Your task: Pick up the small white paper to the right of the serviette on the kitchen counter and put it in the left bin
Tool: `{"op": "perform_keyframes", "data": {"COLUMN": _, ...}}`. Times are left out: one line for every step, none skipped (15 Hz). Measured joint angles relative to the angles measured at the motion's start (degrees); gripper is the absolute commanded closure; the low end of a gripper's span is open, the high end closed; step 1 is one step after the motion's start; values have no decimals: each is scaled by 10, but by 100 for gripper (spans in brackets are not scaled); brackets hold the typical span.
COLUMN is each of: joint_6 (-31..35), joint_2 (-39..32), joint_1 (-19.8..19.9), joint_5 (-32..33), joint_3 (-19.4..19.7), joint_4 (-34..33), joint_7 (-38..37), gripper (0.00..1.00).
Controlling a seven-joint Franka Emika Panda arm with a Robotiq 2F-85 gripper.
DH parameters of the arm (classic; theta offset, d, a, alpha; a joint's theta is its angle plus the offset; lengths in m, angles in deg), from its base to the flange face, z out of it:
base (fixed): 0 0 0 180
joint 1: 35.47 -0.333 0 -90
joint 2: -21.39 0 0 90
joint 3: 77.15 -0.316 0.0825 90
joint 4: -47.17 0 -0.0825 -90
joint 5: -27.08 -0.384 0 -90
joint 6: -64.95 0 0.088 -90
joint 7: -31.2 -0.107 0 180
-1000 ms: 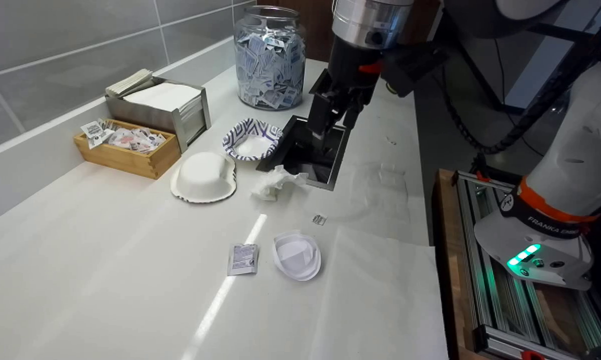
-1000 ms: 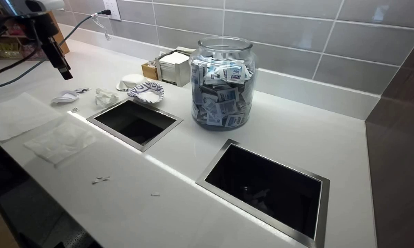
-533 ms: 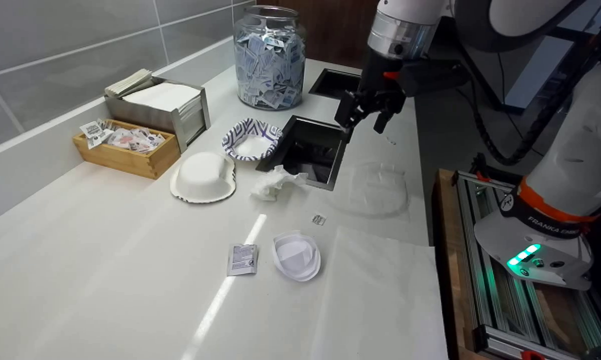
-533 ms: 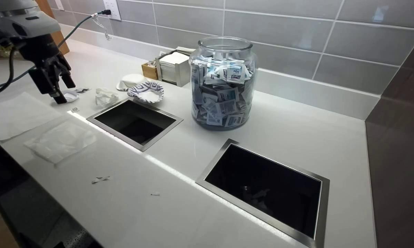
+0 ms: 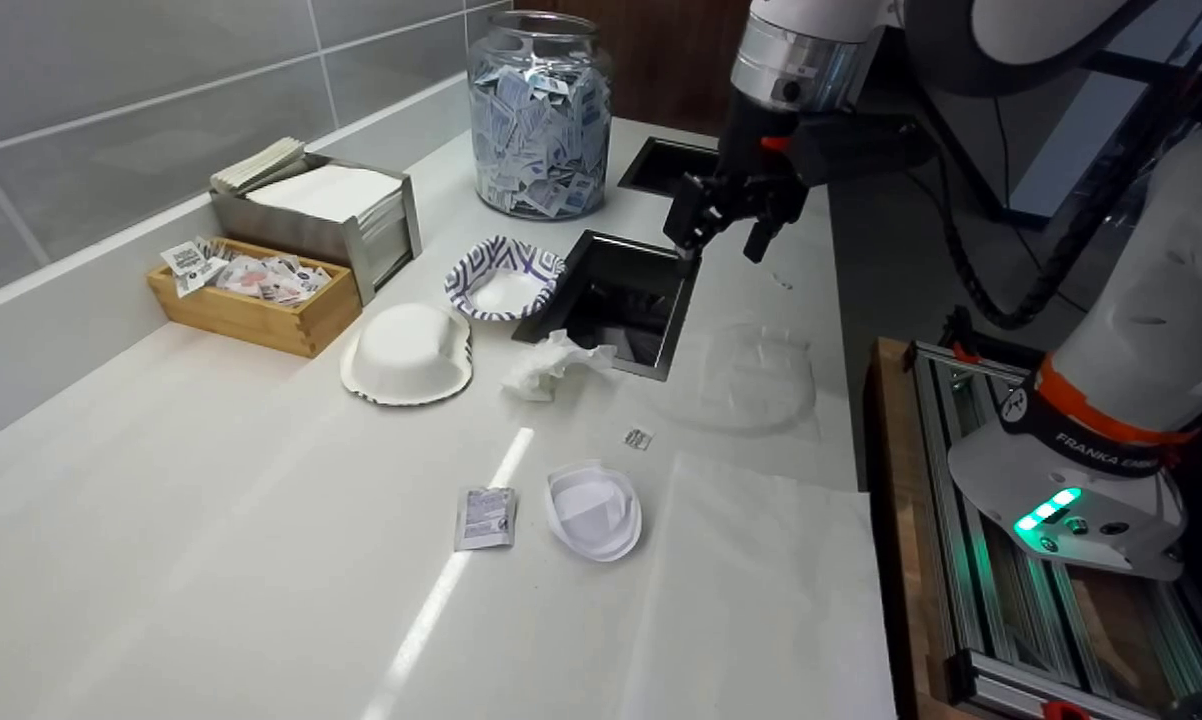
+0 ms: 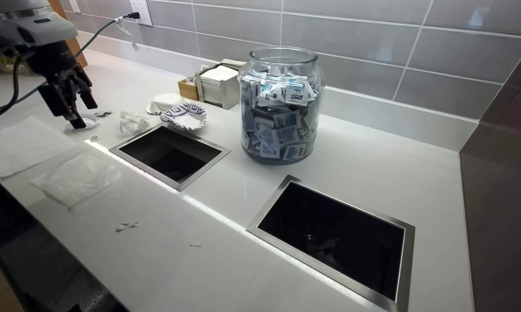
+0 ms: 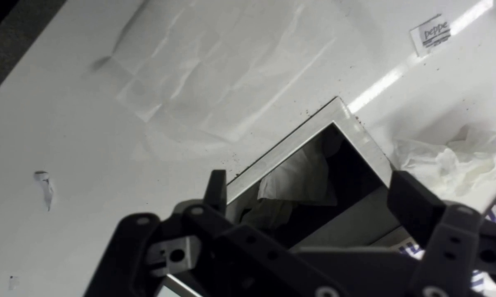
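My gripper (image 5: 721, 250) is open and empty, above the counter (image 5: 261, 520) beside the left bin; it also shows in an exterior view (image 6: 86, 115). In the wrist view the open fingers (image 7: 308, 183) straddle the left bin's steel rim (image 7: 281, 152), and pale paper (image 7: 297, 177) lies inside. The crumpled white serviette (image 5: 553, 368) lies against that bin's edge, also in the wrist view (image 7: 458, 165). A small printed white paper piece (image 5: 638, 439) lies flat near it, also in the wrist view (image 7: 431, 35). Small white scraps (image 6: 126, 226) lie nearer the counter front. I cannot tell which paper is meant.
A glass jar of packets (image 6: 282, 108) stands between the left bin and the right bin (image 6: 407, 255). A patterned bowl (image 5: 506, 280) and an upturned bowl (image 5: 409, 355) sit by the napkin holder (image 5: 386, 235). A thin wrinkled sheet (image 7: 215, 70) lies beside the left bin.
My gripper has moved from above the left bin toward the counter's front edge, then shifted slightly back in the last half second. The objects on the counter have not moved.
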Motion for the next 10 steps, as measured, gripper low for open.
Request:
{"op": "perform_keyframes", "data": {"joint_6": 0, "joint_2": 0, "joint_1": 10, "joint_5": 0, "joint_3": 5, "joint_4": 0, "joint_7": -11, "gripper": 0}}
{"op": "perform_keyframes", "data": {"joint_6": 0, "joint_2": 0, "joint_1": 24, "joint_5": 0, "joint_3": 12, "joint_4": 0, "joint_7": -21, "gripper": 0}}
{"op": "perform_keyframes", "data": {"joint_6": 0, "joint_2": 0, "joint_1": 38, "joint_5": 0, "joint_3": 20, "joint_4": 0, "joint_7": -30, "gripper": 0}}
{"op": "perform_keyframes", "data": {"joint_6": 0, "joint_2": 0, "joint_1": 53, "joint_5": 0, "joint_3": 29, "joint_4": 0, "joint_7": -37, "gripper": 0}}
{"op": "perform_keyframes", "data": {"joint_6": 0, "joint_2": -1, "joint_1": 68, "joint_5": 1, "joint_3": 37, "joint_4": 0, "joint_7": -43, "gripper": 0}}
{"op": "perform_keyframes", "data": {"joint_6": 0, "joint_2": -2, "joint_1": 83, "joint_5": 2, "joint_3": 45, "joint_4": 0, "joint_7": -48, "gripper": 0}}
{"op": "perform_keyframes", "data": {"joint_6": 0, "joint_2": -5, "joint_1": 96, "joint_5": 3, "joint_3": 52, "joint_4": 1, "joint_7": -53, "gripper": 0}}
{"op": "perform_keyframes", "data": {"joint_6": 0, "joint_2": -8, "joint_1": 108, "joint_5": 5, "joint_3": 57, "joint_4": 1, "joint_7": -57, "gripper": 0}}
{"op": "perform_keyframes", "data": {"joint_6": 0, "joint_2": -13, "joint_1": 119, "joint_5": 7, "joint_3": 62, "joint_4": 2, "joint_7": -61, "gripper": 0}}
{"op": "perform_keyframes", "data": {"joint_6": 0, "joint_2": -20, "joint_1": 129, "joint_5": 10, "joint_3": 67, "joint_4": 2, "joint_7": -64, "gripper": 0}}
